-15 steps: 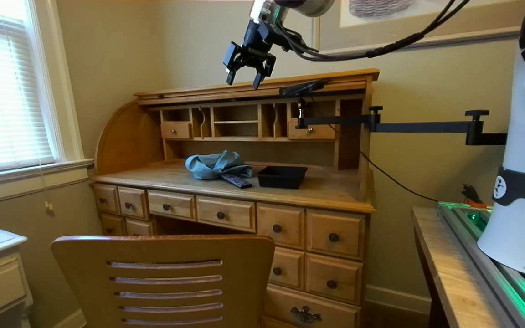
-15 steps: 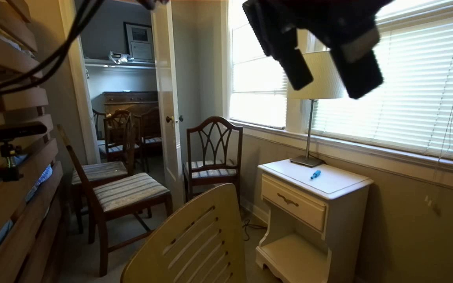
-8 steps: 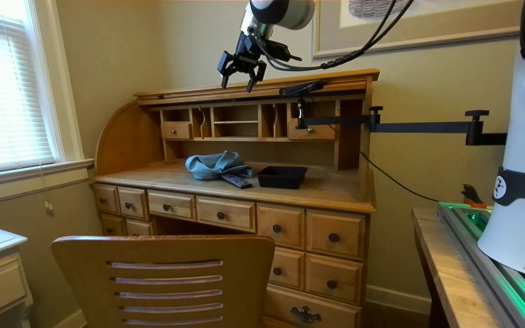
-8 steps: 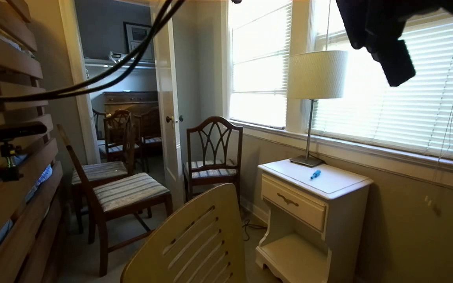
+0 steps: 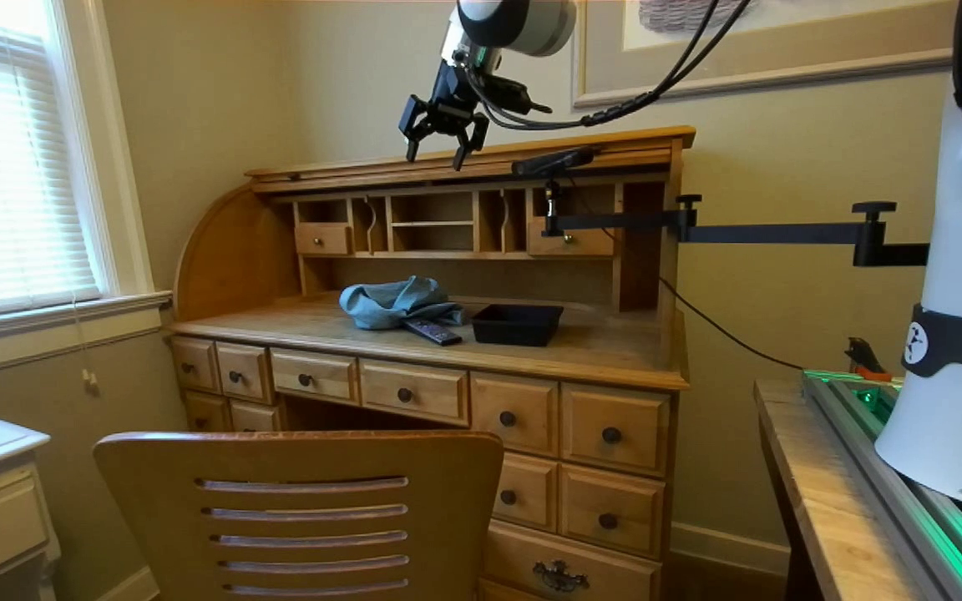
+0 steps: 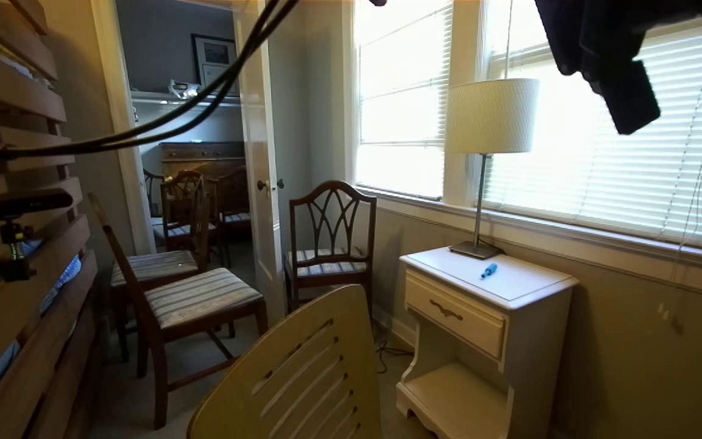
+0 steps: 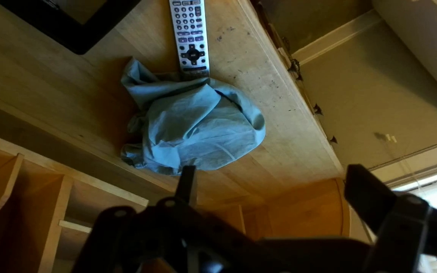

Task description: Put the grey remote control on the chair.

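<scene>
The grey remote control (image 5: 433, 331) lies on the desk top with one end against a crumpled blue cloth (image 5: 389, 305). In the wrist view the remote (image 7: 192, 38) lies buttons up at the top edge, its lower end touching the cloth (image 7: 203, 125). The light-brown slatted chair (image 5: 306, 497) stands in front of the desk; its back also shows in an exterior view (image 6: 326, 311), and its seat is hidden. My gripper (image 5: 435, 154) is open and empty, high above the desk, up from the cloth and remote. Its spread fingers show in the wrist view (image 7: 271, 176).
A black tray (image 5: 510, 334) sits right beside the remote. The wooden roll-top desk (image 5: 598, 355) has a raised hutch behind. A camera on a black arm (image 5: 623, 220) juts out near the gripper. A white nightstand (image 6: 540, 286) with a lamp (image 6: 491, 122) and dark chairs (image 6: 205, 299) stand around.
Over the last second my gripper has shifted a little left and slightly down in the desk view, with its cables swinging along. In the last half second it barely moves. The remote and chair are unmoved.
</scene>
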`<action>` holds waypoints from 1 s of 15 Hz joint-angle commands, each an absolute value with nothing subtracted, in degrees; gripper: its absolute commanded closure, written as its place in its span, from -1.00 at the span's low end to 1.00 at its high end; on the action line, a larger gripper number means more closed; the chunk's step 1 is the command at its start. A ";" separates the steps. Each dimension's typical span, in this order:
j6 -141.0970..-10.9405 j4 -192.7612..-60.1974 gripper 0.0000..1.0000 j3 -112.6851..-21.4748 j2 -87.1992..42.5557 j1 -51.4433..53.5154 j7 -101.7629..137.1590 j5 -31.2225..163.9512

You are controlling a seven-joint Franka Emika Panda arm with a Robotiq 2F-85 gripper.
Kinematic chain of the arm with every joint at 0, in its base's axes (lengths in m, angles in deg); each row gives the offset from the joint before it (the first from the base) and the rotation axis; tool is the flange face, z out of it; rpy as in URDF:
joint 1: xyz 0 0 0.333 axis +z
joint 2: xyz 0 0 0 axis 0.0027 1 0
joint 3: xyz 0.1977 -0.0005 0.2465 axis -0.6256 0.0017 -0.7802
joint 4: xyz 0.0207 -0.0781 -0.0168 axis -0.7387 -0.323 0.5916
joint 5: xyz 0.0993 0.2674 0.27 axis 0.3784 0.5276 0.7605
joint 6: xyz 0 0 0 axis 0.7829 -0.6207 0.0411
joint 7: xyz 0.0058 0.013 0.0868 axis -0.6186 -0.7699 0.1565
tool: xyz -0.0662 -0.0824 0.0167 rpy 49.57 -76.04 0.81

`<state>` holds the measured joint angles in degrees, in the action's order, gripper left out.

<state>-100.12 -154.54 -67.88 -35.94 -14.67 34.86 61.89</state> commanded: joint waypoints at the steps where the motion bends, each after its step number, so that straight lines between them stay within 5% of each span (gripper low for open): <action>1: -101.22 -149.96 -1.00 -66.74 -30.72 -15.06 38.27 60.16; 15: -83.96 -109.03 -1.00 -62.21 1.91 -9.70 29.59 67.03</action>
